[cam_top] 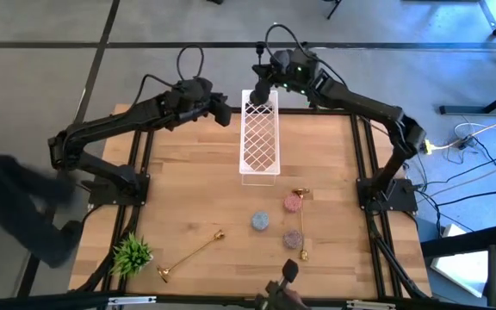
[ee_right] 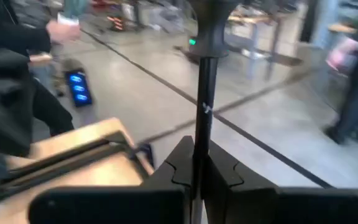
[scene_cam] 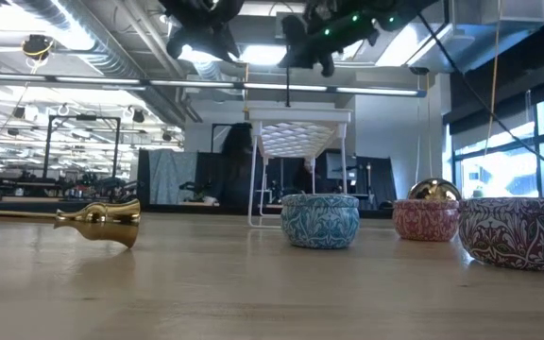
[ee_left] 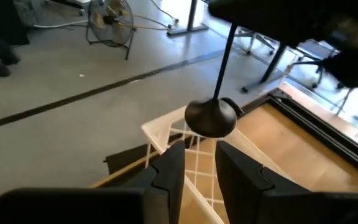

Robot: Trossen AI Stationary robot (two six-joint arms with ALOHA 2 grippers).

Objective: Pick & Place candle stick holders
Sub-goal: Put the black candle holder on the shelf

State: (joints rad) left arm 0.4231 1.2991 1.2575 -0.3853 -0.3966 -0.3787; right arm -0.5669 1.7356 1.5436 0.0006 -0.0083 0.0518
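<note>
A black candle stick holder (ee_left: 221, 68) hangs upright over the far end of a white wire basket (cam_top: 259, 142), with my right gripper (cam_top: 262, 89) shut on it. Its round base (ee_left: 211, 118) is just above the basket's rim (ee_left: 160, 132). My left gripper (ee_left: 199, 152) is open a little at the basket's far left corner, just short of that base and touching nothing. One gold candle stick holder (cam_top: 193, 255) lies on its side near the table's front left. A second gold one (cam_top: 300, 222) lies on its side among the tins. My right gripper pinches the black holder's thin stem (ee_right: 202, 127) between its two fingers. The fingers come in about level from the table's far right and lie across the stem. The holder hangs upright and clear, its round base (ee_left: 211, 118) lowest, over the basket.
Three small patterned tins stand front right: blue (cam_top: 259, 222), pink (cam_top: 293, 202), purple (cam_top: 294, 238). A green plant tuft (cam_top: 132, 252) sits at the front left corner. A person (ee_right: 17, 74) is on the floor beyond the table.
</note>
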